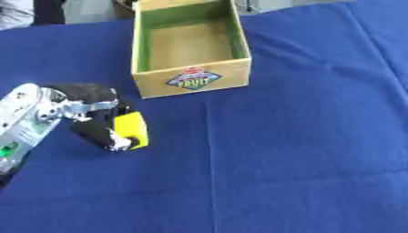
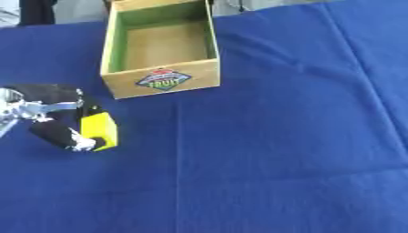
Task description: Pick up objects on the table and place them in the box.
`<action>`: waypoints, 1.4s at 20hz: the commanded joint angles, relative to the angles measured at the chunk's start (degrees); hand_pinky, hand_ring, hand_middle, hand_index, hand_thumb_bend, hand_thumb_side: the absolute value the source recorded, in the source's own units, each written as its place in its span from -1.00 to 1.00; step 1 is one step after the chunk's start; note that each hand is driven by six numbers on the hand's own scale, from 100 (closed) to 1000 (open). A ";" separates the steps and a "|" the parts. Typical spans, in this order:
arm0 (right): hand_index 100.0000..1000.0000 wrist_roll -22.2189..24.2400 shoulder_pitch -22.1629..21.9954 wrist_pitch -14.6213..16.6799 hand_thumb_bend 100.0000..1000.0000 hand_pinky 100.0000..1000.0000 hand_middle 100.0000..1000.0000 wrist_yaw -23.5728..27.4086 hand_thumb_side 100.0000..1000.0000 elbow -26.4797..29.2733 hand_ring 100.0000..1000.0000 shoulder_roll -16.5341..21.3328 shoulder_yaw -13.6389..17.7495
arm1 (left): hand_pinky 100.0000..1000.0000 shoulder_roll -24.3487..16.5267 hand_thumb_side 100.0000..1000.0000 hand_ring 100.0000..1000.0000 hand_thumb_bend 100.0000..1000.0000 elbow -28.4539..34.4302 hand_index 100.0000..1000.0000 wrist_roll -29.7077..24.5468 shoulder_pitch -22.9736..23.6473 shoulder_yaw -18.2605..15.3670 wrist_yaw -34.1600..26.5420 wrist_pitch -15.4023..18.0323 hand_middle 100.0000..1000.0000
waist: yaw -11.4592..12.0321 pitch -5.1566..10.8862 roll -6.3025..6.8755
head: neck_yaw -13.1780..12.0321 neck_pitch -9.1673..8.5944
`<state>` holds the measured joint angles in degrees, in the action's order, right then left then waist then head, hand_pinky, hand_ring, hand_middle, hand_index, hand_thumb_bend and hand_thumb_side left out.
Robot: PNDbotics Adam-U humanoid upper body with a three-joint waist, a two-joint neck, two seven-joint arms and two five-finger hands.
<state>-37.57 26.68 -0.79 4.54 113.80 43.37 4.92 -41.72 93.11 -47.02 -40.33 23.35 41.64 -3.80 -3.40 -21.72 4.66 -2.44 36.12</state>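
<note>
Item under handling: one yellow block (image 1: 130, 130), a small box-shaped piece. It sits at about eight o'clock in the left eye view, low on the left side of the blue tablecloth (image 1: 303, 150). Whether its underside rests on the cloth or is just clear of it cannot be told.

Destination: the box (image 1: 194, 81), an open-topped wooden crate with green inner walls and a fruit label on its near face, stands at about twelve o'clock, up and to the right of the block and apart from it. Its visible floor shows no object inside.

Progress, as a judgement: nothing has been delivered into the box so far as the views show. The grasp on the block appears made; the lift, the carry toward twelve o'clock and the drop into the box are all left. No other loose object is visible on the cloth, so this block may be the only item outstanding.

Hand: the left hand (image 1: 94, 119) enters from nine o'clock. Its dark fingers are curled, closed onto the yellow block, with one finger above and another below, the block protruding to the right of them. The right hand appears in neither view.
</note>
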 commanded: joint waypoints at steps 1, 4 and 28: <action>0.39 0.10 0.33 -0.09 -1.00 0.23 -0.08 0.37 0.80 0.79 0.28 0.96 0.56 | -0.50 -0.78 0.04 -0.02 -0.15 0.39 0.58 0.66 -0.86 0.28 0.34 0.33 0.12 | -0.05 1.02 -0.19 | -0.06 -0.49; 0.39 0.09 0.29 -0.14 -1.00 0.23 -0.08 0.41 0.80 0.79 0.28 0.92 0.58 | -0.60 -0.65 -0.04 -0.10 -0.23 0.18 0.49 1.69 -0.85 0.43 0.18 0.24 0.02 | -0.11 1.00 -0.19 | -0.05 -0.55; 0.40 -0.12 -0.23 -0.45 -1.00 0.23 -0.08 0.37 0.78 0.79 0.29 1.47 0.70 | -1.00 -6.06 -0.58 -0.47 -1.00 8.49 -0.05 10.10 -2.65 -3.72 -0.44 -2.68 -0.36 | 0.63 2.09 0.27 | 0.53 0.01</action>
<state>-37.47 26.17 -1.19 4.61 113.80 43.06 4.93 -44.85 99.63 -36.77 -41.92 21.32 41.55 -6.30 -2.78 -21.15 5.18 -2.09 36.16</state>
